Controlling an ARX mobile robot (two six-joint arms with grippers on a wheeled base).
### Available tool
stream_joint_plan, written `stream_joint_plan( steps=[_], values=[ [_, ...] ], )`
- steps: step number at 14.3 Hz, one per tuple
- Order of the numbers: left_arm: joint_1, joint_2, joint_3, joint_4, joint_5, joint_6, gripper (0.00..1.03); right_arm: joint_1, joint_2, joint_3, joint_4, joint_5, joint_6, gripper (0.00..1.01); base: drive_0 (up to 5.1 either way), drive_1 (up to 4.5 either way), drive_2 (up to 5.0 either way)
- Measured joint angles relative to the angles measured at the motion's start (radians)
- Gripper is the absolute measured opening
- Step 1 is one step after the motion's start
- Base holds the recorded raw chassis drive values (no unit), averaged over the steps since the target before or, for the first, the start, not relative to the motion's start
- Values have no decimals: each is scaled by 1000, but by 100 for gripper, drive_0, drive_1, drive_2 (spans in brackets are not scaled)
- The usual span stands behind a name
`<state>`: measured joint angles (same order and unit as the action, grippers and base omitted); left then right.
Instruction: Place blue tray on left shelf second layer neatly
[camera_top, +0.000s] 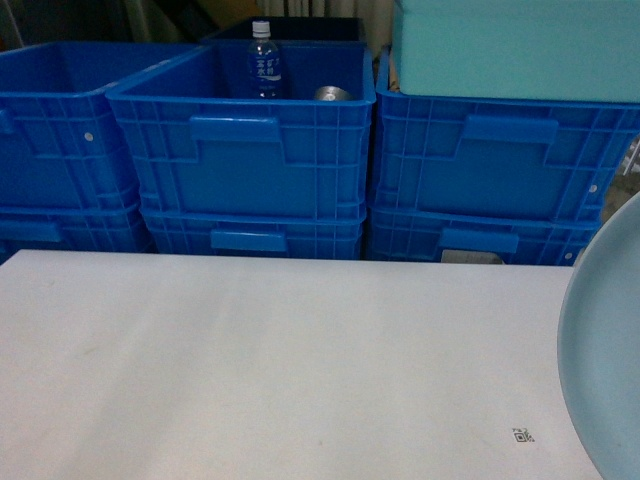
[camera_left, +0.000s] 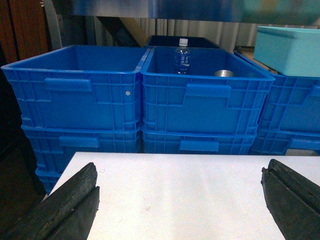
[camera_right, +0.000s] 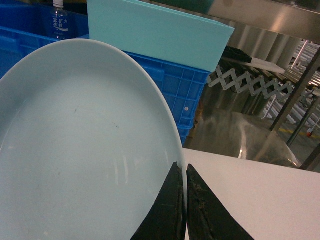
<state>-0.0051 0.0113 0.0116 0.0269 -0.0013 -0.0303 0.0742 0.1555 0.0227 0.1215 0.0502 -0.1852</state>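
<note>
My right pincer (camera_right: 185, 200) is clamped on the rim of the blue tray (camera_right: 85, 150): in the right wrist view its two dark fingers (camera_right: 167, 210) press together with the tray's edge between them. The tray is held at the right side of the white counter (camera_top: 280, 360); the head view shows only its left curve (camera_top: 605, 350) at the right edge of the picture, and I cannot tell whether it touches the counter. My left pincer (camera_left: 180, 205) stands apart, one dark finger (camera_left: 70, 200) low at the left of its wrist view and the other at the right, with bare counter between them and nothing in its grip. Behind the counter stand stacked blue crates (camera_top: 245, 150). The middle top crate holds an upright bottle (camera_top: 264, 60) with a white cap and blue label, and beside it a small silvery item (camera_top: 333, 94) that I cannot identify. A teal box (camera_top: 515, 45) rests on the right-hand crate. A small printed code mark (camera_top: 522, 434) lies on the counter near the tray. In the right wrist view, a folding lattice frame (camera_right: 250, 82) and metal posts show beyond the crates. No shelf tier can be identified with certainty in any view.
</note>
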Motion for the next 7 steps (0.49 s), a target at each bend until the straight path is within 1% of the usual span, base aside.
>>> stream_joint_plan(
  steps=[2,7],
  values=[
    [0,0,0,1,0,0,98,0,0,0,0,0,0,2,0,0,0],
    [1,0,0,0,-2,0,98,4,0,0,0,1,0,2,-178,-178,-178]
  ],
)
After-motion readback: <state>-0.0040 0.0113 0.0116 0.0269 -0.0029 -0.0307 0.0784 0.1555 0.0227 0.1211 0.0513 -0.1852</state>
